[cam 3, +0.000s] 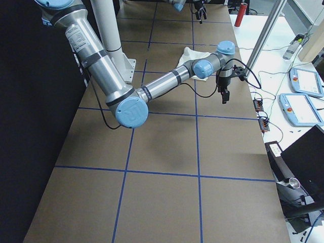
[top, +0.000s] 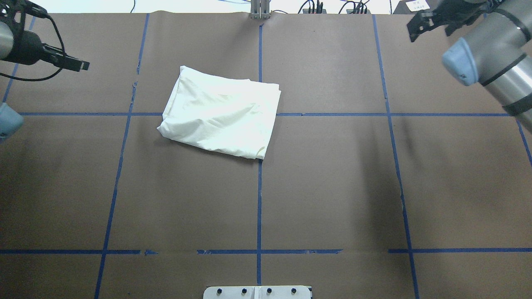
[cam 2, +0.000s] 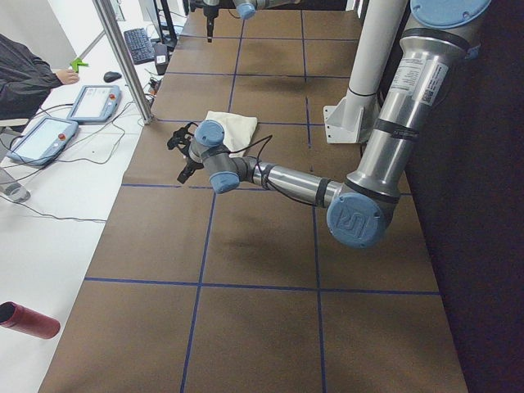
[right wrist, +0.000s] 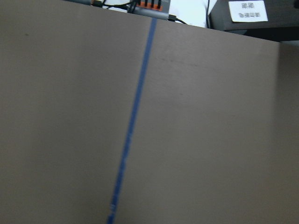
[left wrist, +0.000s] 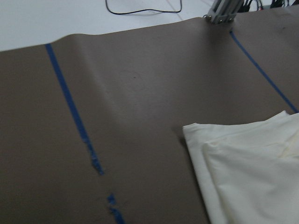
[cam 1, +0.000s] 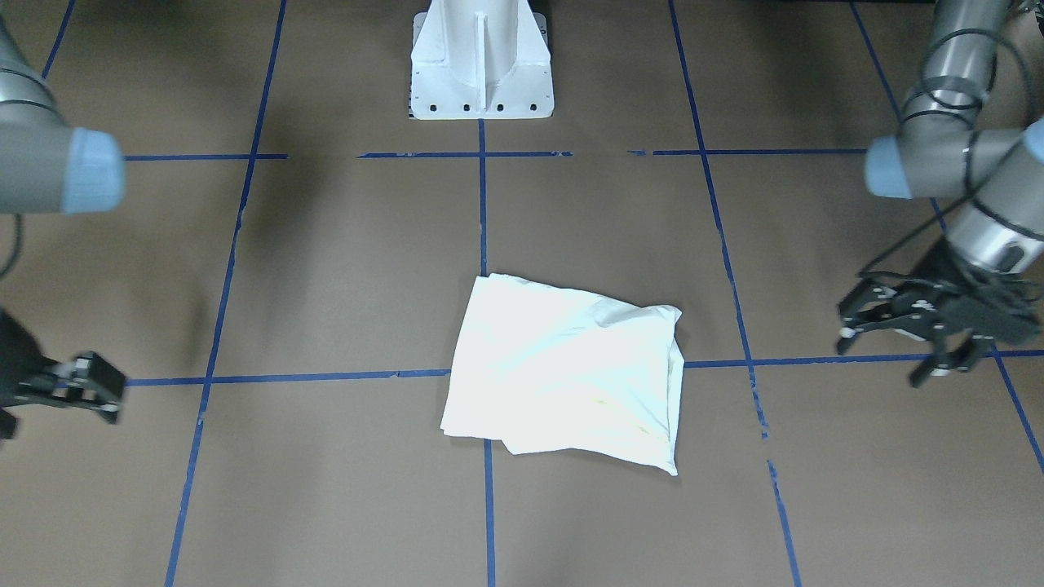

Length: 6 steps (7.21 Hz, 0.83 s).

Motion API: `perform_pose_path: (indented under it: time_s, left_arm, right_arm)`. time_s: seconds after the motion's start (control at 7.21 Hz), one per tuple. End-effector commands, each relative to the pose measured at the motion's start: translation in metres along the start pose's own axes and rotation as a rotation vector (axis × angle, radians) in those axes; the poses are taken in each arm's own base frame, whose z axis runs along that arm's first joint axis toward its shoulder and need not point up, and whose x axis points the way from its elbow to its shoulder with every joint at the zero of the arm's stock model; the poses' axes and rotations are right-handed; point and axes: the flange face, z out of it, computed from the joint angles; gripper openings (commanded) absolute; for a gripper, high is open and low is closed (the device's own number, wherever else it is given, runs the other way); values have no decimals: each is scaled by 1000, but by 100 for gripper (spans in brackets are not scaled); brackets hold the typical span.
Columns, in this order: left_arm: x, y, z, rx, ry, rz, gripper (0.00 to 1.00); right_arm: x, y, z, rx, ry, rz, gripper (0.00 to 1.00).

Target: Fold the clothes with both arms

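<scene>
Folded cream T-shirt (cam 1: 563,375) lies on the surface (cam 1: 326,285), plain side up | left pincer (cam 1: 881,356) spread, right pincer (top: 430,25) spread, both well apart from it | left wrist view catches its corner; right wrist view shows only blue tape (right wrist: 135,116).

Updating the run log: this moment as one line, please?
cream cloth shirt: folded, flat on brown taped table | left claw: open, empty, clear of shirt | right claw: open, empty, clear

Cream shirt (top: 220,116), folded, plain side up, lies upper centre-left in the overhead view; left arm (top: 16,45) and right arm (top: 494,54) sit at the upper corners.
</scene>
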Motion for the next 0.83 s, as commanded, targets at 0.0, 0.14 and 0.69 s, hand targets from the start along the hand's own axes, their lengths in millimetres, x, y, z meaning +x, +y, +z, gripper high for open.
perform_pose_path:
  time_s: [0.0, 0.14, 0.69]
  left_arm:
    - [-108, 10, -56, -156, -166, 148, 100]
    - [-143, 11, -80, -234, -198, 185, 100]
    - [-231, 102, -131, -417, -218, -129, 100]
  right_arm:
    - [155, 59, -7, -52, 2, -119, 100]
    - [202, 81, -12, -91, 19, -108, 100]
    - [326, 205, 5, -298, 19, 116, 100]
